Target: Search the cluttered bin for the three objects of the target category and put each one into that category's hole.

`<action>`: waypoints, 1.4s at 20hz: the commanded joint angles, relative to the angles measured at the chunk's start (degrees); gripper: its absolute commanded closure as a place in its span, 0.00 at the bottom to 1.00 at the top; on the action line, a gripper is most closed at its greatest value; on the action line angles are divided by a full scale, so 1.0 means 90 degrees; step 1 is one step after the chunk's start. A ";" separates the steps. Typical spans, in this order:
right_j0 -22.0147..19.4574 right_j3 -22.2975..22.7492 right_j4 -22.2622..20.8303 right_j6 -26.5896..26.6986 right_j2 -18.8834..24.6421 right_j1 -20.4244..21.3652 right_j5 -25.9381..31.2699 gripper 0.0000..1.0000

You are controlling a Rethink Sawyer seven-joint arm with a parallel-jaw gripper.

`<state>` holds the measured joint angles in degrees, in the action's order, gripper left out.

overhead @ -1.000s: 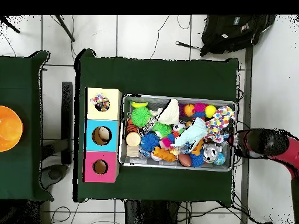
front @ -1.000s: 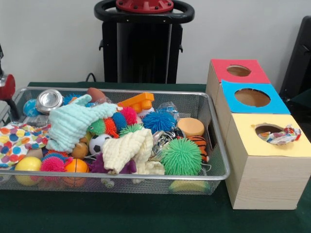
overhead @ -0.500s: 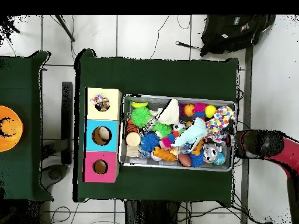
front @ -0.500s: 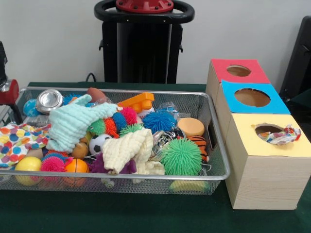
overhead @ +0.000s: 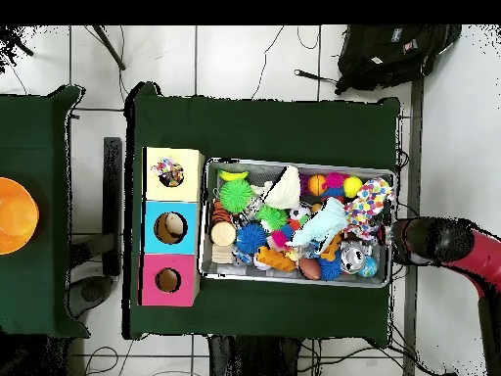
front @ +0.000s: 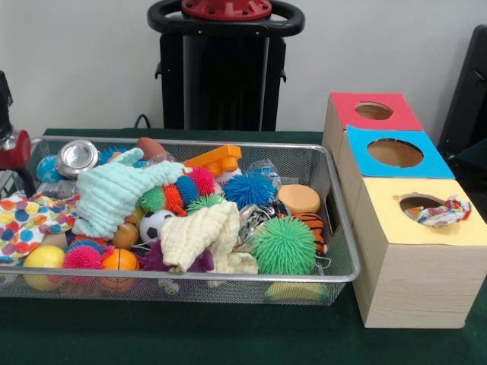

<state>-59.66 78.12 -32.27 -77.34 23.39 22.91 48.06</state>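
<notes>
The hand (overhead: 403, 240) sits just outside the wire bin's (front: 338, 220) end; whether it is released or clenched cannot be told. A patterned cloth (front: 440, 211) already sits in the yellow hole; cloths remain in the bin, including the mint cloth (front: 114, 194). Descend onto its raised fold, clear of neighbouring balls. Only the overhead view shows the arm's full reach.

Readable text: none in either view
Wire bin (front: 335, 220) and toys: no legible labels or brands
Wooden box (front: 415, 281), right of frame: coloured tops unmarked
</notes>
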 commanded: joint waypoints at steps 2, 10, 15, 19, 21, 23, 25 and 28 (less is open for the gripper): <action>0.0178 -0.0007 -0.0295 0.0850 0.0301 -0.0995 -0.0314 0.00; -0.0035 0.0192 -0.0048 0.0598 0.0449 -0.1062 -0.0638 1.00; -0.0056 0.0254 0.0020 0.0591 0.0449 -0.1039 -0.0641 1.00; -0.0053 0.0336 0.0054 0.0572 0.0444 -0.0966 -0.0621 1.00; -0.0023 0.0360 0.0081 0.0548 0.0422 -0.0911 -0.0522 1.00; 0.0014 0.0423 0.0106 0.0466 0.0379 -0.0817 -0.0455 1.00; 0.0071 0.0517 0.0098 0.0348 0.0328 -0.0678 -0.0456 1.00; 0.0208 0.0663 0.0099 0.0150 0.0255 -0.0435 -0.0426 1.00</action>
<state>-61.14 76.52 -30.57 -77.32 23.72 19.67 47.45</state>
